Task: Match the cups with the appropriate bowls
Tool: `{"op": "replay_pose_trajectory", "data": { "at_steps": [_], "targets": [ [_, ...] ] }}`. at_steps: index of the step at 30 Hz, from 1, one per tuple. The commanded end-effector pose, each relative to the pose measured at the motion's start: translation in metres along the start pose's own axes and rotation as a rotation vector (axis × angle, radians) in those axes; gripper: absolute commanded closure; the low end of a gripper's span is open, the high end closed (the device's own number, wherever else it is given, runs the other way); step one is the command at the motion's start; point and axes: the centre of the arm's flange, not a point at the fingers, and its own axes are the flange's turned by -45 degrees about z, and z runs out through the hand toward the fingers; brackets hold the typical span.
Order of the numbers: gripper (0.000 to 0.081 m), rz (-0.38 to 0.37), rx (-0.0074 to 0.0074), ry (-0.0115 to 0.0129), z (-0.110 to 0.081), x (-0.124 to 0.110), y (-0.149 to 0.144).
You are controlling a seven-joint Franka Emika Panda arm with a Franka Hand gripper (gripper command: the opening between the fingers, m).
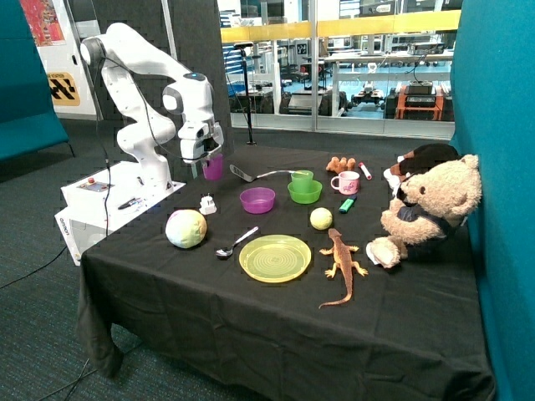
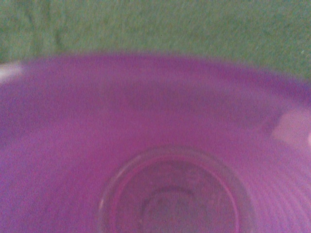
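My gripper [image 1: 203, 164] is shut on the purple cup [image 1: 214, 167] and holds it at the table's far corner, near the robot base. The cup looks slightly above the cloth. In the wrist view the purple cup's inside [image 2: 160, 160] fills almost the whole picture, with its round bottom close by. The purple bowl [image 1: 257, 200] stands with nothing in it on the black cloth, a short way from the held cup towards the table's middle. Past the purple bowl, the green cup [image 1: 302, 176] sits inside the green bowl [image 1: 304, 193].
A metal spatula [image 1: 251, 175] lies between the held cup and the green bowl. A small white object [image 1: 207, 204] and a pale ball [image 1: 185, 228] sit below the gripper. Yellow plate [image 1: 275, 257], spoon [image 1: 236, 243], orange lizard [image 1: 342, 263], pink mug [image 1: 346, 182] and teddy bear [image 1: 430, 209] fill the rest.
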Motion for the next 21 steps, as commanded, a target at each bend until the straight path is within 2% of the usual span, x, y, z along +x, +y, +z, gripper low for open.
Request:
{"op": "replay_pose_trajectory", "data": {
  "at_steps": [1,2,7,14,21],
  "targets": [
    [0.0808,0.118,-0.0007,-0.0041,-0.015,0.022,0.004],
    [0.0808,0.158,-0.0008,-0.0041,-0.015,0.023,0.004],
    [0.0808,0.216,-0.0009,-0.004,-0.015,0.028,0.004],
    [0.0808,0.344,-0.0012,-0.004,-0.015,0.03,0.004],
    [0.0808,0.359,-0.0012,-0.004,-0.017,0.049,0.002]
  ]
}}
